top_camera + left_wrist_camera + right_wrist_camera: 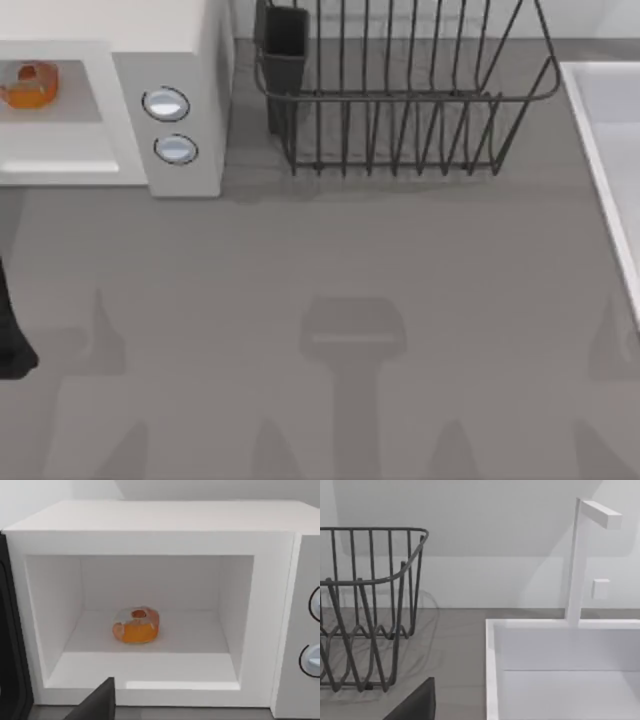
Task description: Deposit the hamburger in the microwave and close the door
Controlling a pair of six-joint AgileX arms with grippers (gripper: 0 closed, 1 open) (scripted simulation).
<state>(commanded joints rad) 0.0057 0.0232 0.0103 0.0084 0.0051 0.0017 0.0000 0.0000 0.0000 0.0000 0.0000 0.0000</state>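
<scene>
Sitting on the floor of the microwave [150, 525], the hamburger [136, 625] is already in place, so the door [11, 645], swung open at the table's left edge beside the left arm, comes next. Neither arm's jaw state can be told.

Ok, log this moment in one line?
hamburger: inside microwave cavity, resting free | door: open | left arm: facing cavity | right arm: by dish rack and sink
</scene>
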